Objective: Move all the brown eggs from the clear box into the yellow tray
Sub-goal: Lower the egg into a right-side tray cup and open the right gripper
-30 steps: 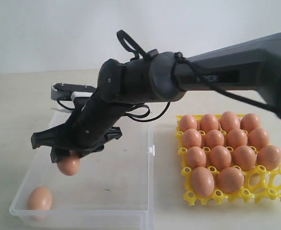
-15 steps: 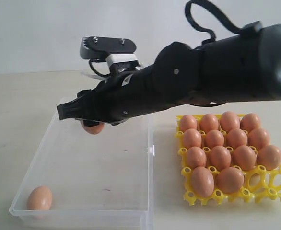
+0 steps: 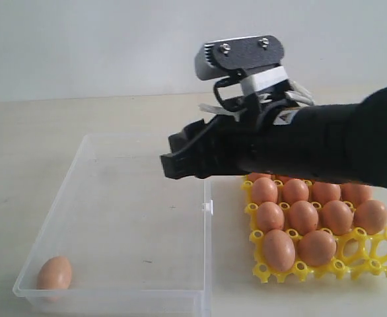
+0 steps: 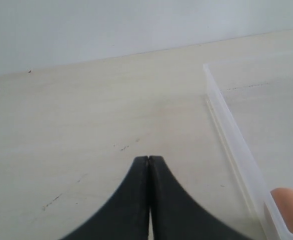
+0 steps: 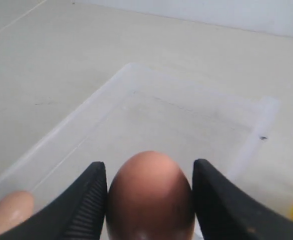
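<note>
My right gripper point(image 5: 149, 165) is shut on a brown egg point(image 5: 150, 200), held in the air above the clear box point(image 5: 86, 107). In the exterior view the gripper point(image 3: 172, 165) hangs over the box's right side by the yellow tray point(image 3: 372, 254), and the arm hides the held egg. One brown egg point(image 3: 54, 273) lies in the near left corner of the clear box point(image 3: 55, 211). Several brown eggs point(image 3: 304, 216) fill the tray's cells. My left gripper point(image 4: 149, 159) is shut and empty over bare table, beside the box wall point(image 4: 231, 130), with an egg point(image 4: 291, 207) just inside it.
The right arm point(image 3: 325, 148) crosses above the tray's back rows and hides them. Open cells point(image 3: 368, 247) show at the tray's near right corner. A small clasp tab point(image 3: 209, 207) sticks out from the box's right edge.
My right gripper has risen out of the box with the egg and swung right toward the tray. The other egg in the box has not moved.
</note>
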### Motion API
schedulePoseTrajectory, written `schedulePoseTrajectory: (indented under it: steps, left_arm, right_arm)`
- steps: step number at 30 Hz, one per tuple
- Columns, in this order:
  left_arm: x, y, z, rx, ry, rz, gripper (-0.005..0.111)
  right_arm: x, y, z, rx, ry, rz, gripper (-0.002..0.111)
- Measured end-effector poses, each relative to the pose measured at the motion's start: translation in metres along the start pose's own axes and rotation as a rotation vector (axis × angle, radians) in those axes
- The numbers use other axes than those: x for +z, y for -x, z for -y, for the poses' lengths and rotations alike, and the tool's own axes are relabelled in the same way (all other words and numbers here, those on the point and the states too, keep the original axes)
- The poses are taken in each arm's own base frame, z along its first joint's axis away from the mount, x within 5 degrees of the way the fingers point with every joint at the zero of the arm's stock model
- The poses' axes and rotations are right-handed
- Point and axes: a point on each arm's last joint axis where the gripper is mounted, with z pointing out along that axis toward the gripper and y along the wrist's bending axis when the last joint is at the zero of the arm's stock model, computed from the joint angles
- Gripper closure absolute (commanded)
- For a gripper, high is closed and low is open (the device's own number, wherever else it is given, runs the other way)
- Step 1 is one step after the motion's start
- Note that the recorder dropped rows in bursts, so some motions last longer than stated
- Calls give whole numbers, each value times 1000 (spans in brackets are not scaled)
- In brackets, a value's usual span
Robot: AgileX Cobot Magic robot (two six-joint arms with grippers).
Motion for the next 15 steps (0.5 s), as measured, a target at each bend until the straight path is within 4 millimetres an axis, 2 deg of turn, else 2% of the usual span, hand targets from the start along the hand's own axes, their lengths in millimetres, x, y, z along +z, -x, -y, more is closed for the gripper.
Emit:
schedulePoseTrajectory:
  steps: [7,10,15]
  left_arm:
    - [0,0,0,0,0,0,107]
    - [0,0,0,0,0,0,107]
    - [0,0,0,0,0,0,107]
  right_arm:
    - [-28,-28,45,88,-148,-2,108]
    - [-42,-48,70,143,-237,-25,108]
    - [-61,-72,98,214,-364,-35,108]
